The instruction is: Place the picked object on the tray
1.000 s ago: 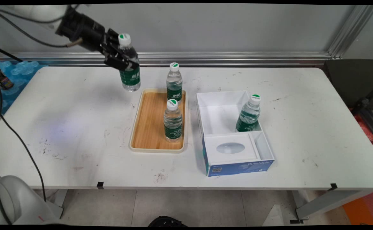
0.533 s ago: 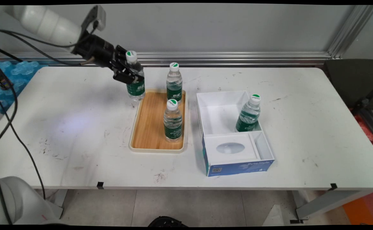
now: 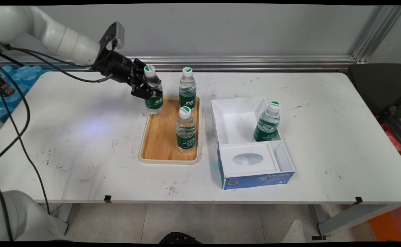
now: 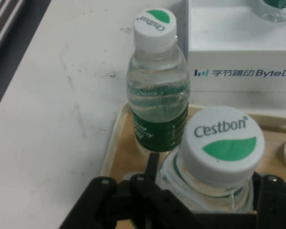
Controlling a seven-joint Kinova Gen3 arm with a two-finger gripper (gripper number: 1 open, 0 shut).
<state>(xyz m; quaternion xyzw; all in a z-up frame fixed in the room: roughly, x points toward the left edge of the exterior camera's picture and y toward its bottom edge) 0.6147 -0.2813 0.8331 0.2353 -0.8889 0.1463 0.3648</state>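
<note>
Held bottle: a small clear plastic water bottle [image 3: 153,91] with a green label and a white, green-marked cap lettered Cestbon, upright in the pincer's grip, its base at the far left corner of the tray; whether it touches the tray floor I cannot tell.
Pincer: the black pincer [image 3: 145,87] is closed on the bottle's shoulder and upper body, coming in from the left with the white arm sloping down behind it.
Change: a second ago the bottle hung higher and further left, over bare bench beyond the tray; it has since come down and rightward to the tray's corner.
Tray: a shallow oblong wooden tray [image 3: 159,137] with a pale rounded rim, near the middle of the bench.
Tray bottles: two like bottles stand on it, one at the far right corner [image 3: 187,88], one nearer [image 3: 185,129].
Box: an open white cardboard box [image 3: 236,103] with a blue lettered front, right of the tray; a fourth bottle [image 3: 267,122] leans in its far compartment.
Bench: white, smooth, scuffed with dark marks [image 3: 66,137].
</note>
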